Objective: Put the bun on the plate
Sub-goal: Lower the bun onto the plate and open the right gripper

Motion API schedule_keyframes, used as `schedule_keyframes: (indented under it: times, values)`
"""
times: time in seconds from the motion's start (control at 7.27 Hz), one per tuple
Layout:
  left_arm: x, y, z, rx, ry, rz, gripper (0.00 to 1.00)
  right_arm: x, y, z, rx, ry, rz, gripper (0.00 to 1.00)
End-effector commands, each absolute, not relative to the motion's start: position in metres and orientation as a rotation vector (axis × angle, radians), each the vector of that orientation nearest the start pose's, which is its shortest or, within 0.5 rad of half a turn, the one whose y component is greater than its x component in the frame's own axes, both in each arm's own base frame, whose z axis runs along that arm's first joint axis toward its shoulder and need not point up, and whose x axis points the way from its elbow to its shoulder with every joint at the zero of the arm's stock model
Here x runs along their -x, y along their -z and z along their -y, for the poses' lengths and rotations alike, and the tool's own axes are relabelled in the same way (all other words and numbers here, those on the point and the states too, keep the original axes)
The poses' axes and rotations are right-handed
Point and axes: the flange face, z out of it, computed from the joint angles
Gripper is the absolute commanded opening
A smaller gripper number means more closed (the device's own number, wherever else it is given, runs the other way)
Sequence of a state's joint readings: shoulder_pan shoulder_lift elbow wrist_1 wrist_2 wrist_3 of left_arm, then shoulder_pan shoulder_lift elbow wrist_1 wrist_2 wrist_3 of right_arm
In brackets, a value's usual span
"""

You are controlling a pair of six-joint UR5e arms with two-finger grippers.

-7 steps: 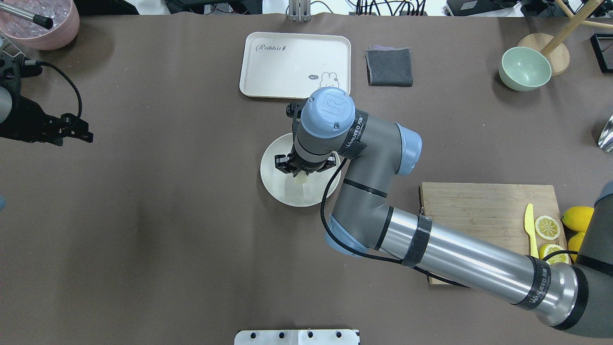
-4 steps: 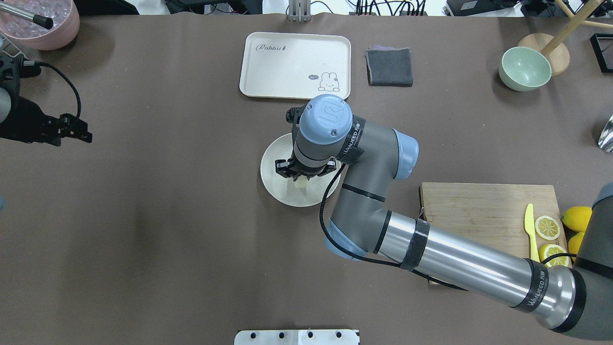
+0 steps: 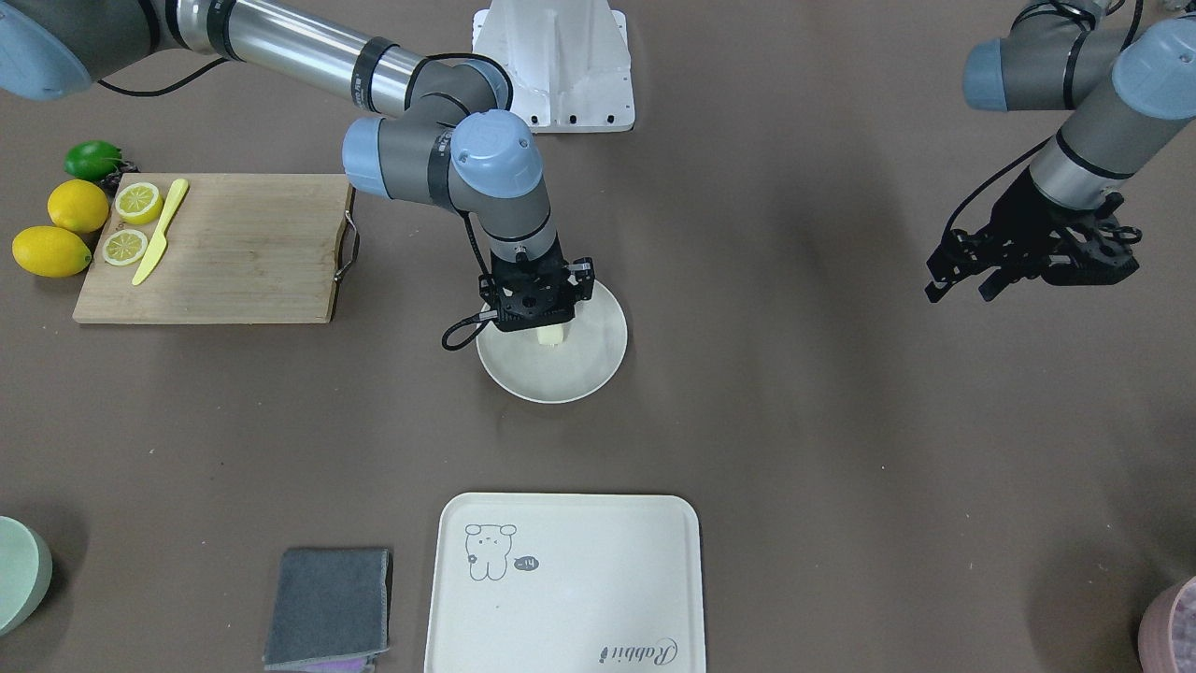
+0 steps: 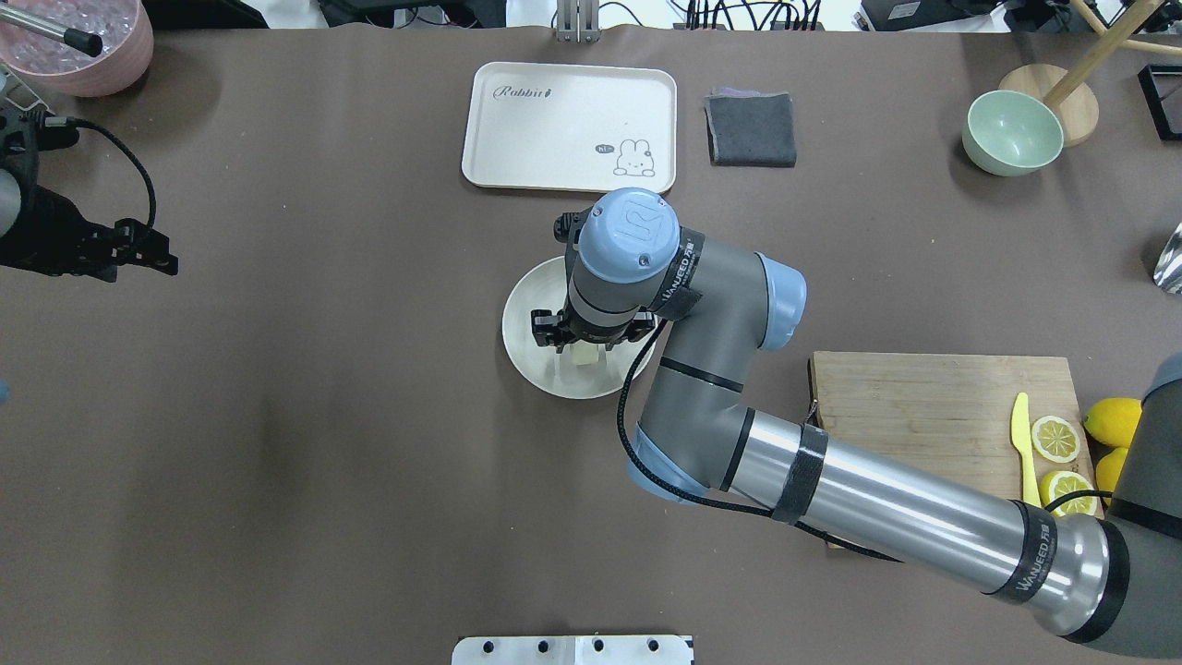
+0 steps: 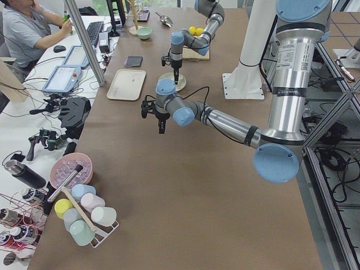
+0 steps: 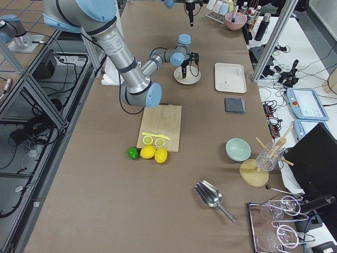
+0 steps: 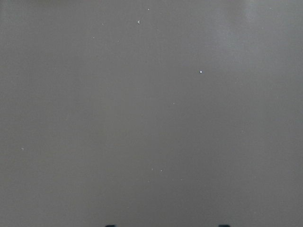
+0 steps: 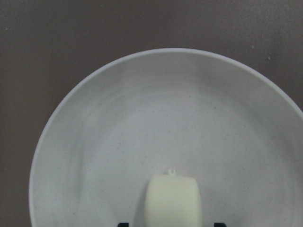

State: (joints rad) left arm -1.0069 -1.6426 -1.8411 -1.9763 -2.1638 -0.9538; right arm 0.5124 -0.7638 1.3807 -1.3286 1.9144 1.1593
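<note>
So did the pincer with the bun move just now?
Yes. The right pincer slid slightly away from the tray, carrying the bun over the plate.

The right tool (image 4: 584, 344) has lowered the bun (image 4: 584, 356), seemingly onto the plate (image 4: 531, 356).

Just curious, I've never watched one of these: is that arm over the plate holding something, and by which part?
No. The right tool is letting go of the bun on the plate. The left tool holds nothing.

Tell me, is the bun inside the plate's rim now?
Inside. The wrist view shows the bun over the plate surface, within its rim. It rests there.
</note>
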Motion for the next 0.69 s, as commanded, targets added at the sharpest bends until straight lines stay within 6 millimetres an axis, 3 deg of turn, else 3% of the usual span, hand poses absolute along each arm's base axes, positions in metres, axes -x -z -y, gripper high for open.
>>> schedule_keyframes:
  times: [0.0, 0.14, 0.28, 0.41, 0.55]
  values:
    - [-0.208, -0.445, 0.493, -0.138, 0.140, -0.919, 0.79, 0.588, -0.210, 0.486, -0.112, 0.040, 0.919, 1.00]
    - [-0.187, -0.457, 0.499, -0.140, 0.127, -0.920, 0.81, 0.565, -0.209, 0.507, -0.102, 0.060, 0.937, 1.00]
    - [-0.166, -0.479, 0.491, -0.136, 0.069, -0.915, 0.83, 0.518, -0.219, 0.529, -0.072, 0.048, 0.971, 1.00]
    - [-0.135, -0.488, 0.495, -0.159, 0.050, -0.923, 0.83, 0.442, -0.261, 0.543, -0.062, 0.080, 0.997, 1.00]
    - [-0.094, -0.520, 0.498, -0.185, 0.008, -0.910, 0.83, 0.369, -0.330, 0.541, -0.078, 0.132, 0.971, 1.00]
